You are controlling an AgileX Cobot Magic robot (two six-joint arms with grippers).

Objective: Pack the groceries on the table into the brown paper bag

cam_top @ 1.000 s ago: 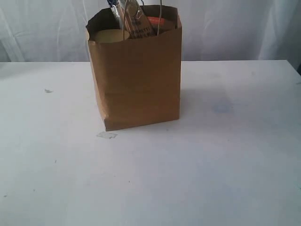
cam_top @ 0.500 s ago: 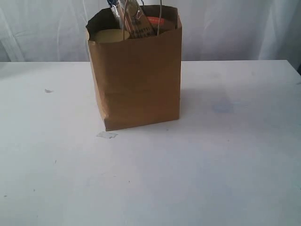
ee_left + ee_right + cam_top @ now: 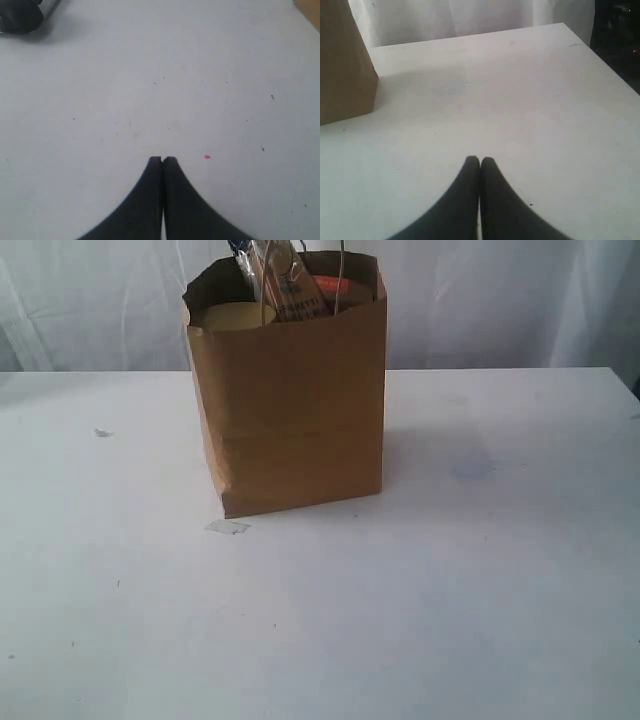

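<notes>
- Table (image 3: 480, 570): white, and no loose grocery shows on it in any view.
- Bag (image 3: 295, 410): upright, left of centre towards the back, mouth open, handles up.
- Groceries sit inside the bag, only their tops showing.
  - The packet (image 3: 285, 285) stands on end, long axis vertical, poking above the rim.
  - The jar lid (image 3: 232, 316) is at the left of the mouth and the pouch (image 3: 330, 284) at the right.
  - Can, carton and bottle are not visible, so I can't confirm them.
- Right gripper (image 3: 480, 160): clenched, nothing between the tips, low over bare table. One bag wall (image 3: 342, 65) fills the edge of its view, well apart from the tips.
- Left gripper (image 3: 162, 160): clenched, empty, over bare table. Only a brown corner (image 3: 307, 6) shows at the frame edge, probably the bag.
- Neither claw shows in the exterior view. The right looks nearer the bag, though that's a guess.
- My read is that packing looks done, with nothing in sight to pick next.
- A small pale scrap (image 3: 227, 527) lies just in front of the bag's left corner. It's not a grocery.
</notes>
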